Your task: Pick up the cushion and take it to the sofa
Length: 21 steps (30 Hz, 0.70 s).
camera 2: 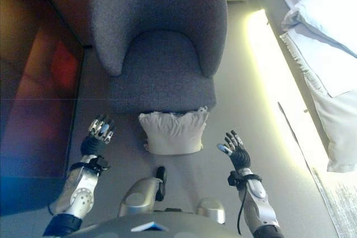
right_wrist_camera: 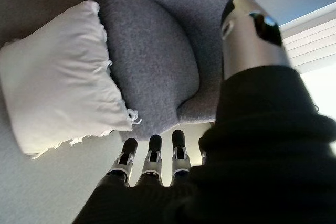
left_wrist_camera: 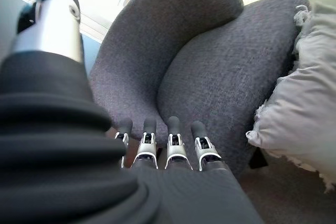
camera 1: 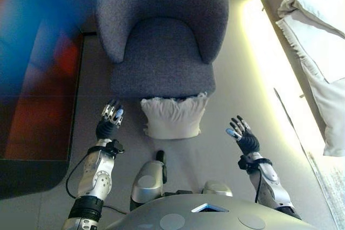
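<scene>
A white fringed cushion [camera 1: 172, 117] leans on the floor against the front of a grey upholstered armchair [camera 1: 161, 30]. My left hand [camera 1: 110, 118] is raised to the cushion's left, fingers straight and open, holding nothing. My right hand [camera 1: 241, 133] hovers to the cushion's right, also open and empty. Both hands stand apart from the cushion. The left wrist view shows the cushion [left_wrist_camera: 302, 114] beside the armchair seat [left_wrist_camera: 220, 77]. In the right wrist view the cushion [right_wrist_camera: 58, 93] rests against the chair front [right_wrist_camera: 152, 56].
A bed with white bedding [camera 1: 318, 41] runs along the right, with a lit strip [camera 1: 269, 63] on the floor beside it. A dark glossy surface [camera 1: 32, 111] lies at the left. Grey carpet [camera 1: 215, 154] surrounds the cushion.
</scene>
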Motion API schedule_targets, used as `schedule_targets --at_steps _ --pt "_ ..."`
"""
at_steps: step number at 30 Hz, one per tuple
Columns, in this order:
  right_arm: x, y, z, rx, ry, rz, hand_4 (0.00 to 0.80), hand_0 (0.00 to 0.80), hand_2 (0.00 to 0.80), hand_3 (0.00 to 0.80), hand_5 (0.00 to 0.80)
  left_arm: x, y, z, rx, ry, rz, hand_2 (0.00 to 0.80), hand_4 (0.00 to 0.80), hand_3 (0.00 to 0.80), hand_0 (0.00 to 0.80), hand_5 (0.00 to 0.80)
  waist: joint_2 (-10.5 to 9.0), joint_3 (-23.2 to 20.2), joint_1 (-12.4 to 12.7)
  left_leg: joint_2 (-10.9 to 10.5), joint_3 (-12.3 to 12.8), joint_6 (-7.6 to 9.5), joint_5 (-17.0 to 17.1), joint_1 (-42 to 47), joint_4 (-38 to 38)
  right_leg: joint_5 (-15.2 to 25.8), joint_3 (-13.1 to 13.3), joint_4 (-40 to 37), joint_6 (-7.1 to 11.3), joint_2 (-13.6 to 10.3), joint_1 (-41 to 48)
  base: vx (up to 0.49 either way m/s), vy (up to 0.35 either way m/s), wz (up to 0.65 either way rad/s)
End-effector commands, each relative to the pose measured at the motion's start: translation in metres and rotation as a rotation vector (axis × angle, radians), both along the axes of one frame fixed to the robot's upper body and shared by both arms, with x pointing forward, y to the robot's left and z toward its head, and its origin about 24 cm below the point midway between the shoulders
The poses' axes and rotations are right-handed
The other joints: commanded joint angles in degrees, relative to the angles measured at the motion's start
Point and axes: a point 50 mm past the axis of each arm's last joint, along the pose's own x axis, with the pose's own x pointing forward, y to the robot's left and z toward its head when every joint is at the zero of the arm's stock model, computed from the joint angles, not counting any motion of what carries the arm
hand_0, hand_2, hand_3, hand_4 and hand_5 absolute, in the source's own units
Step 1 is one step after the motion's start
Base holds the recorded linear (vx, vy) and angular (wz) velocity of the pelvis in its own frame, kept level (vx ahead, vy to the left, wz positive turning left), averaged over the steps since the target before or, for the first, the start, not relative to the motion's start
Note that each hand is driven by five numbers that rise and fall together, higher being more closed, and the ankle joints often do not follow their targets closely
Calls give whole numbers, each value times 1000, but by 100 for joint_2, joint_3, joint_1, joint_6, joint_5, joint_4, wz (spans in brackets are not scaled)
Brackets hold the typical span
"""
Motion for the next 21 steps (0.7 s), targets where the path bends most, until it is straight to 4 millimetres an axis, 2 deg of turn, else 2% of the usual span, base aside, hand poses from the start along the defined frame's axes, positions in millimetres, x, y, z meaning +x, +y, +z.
schedule_targets --at_steps 1,2,3,5,6,8,12,14,18,21 --pt "0 -1 14 -16 -90 -41 0 0 0 0 0 -8 2 16 37 -61 -42 0 0 0 0 0 14 -477 107 29 -422 219 100 -424 -137 1963 55 1261 154 -608 -182 222 218 -15" --pt "-3 1 13 -27 -83 -39 0 0 0 0 0 -8 3 16 40 -58 -42 0 0 0 0 0 75 -451 72 -40 -404 292 7 -278 -123 2019 78 1720 108 -646 -518 308 215 -10" --pt "-5 2 12 -34 -75 -36 0 0 0 0 0 -8 4 16 44 -55 -40 0 0 0 0 0 43 -405 42 -136 -390 286 -138 -136 -78 1948 105 1870 154 -712 -668 294 152 -11" --pt "-9 1 10 -38 -65 -36 0 0 0 0 0 -8 6 18 43 -52 -28 0 0 0 0 0 89 -325 -21 -146 -316 264 -196 78 -100 1827 -43 1583 95 -633 -1007 220 16 -17" --pt "-10 0 10 -37 -63 -39 0 0 0 0 0 -7 7 18 43 -54 -24 0 0 0 0 0 138 -302 -50 -73 -256 257 -107 100 -139 1877 -213 1147 -10 -521 -1160 160 -83 -19" --pt "-11 -1 8 -29 -56 -45 0 0 0 0 0 -5 8 19 50 -57 -10 0 0 0 0 0 88 -187 -173 -50 -215 179 -206 258 -120 1837 -372 121 11 -348 -1397 205 -153 -24" --pt "-12 -3 4 -17 -48 -46 0 0 0 0 0 -6 5 20 51 -69 6 0 0 0 0 0 -167 -53 -410 -181 -251 70 -644 616 -75 2272 -452 -1708 351 -167 -1662 302 -158 -7" --pt "-12 -4 3 -15 -41 -39 0 0 0 0 0 -8 4 20 54 -68 3 0 0 0 0 0 -233 -48 -476 -215 -353 39 -786 838 -134 2402 -451 -2281 449 -76 -1669 406 -131 7" --pt "-11 -5 1 -10 -28 -18 0 0 0 0 0 -10 4 18 69 -56 -9 0 0 0 0 0 -321 -127 -529 -205 -486 28 -1050 1206 -150 2545 -520 -2512 507 -11 -1675 413 -132 34" --pt "-13 -7 0 -13 -16 -4 0 0 0 0 0 -14 4 17 78 -47 -10 0 0 0 0 0 -338 -312 -537 -82 -510 -38 -1199 1409 -42 2378 -480 -2365 466 33 -1525 431 -178 38"
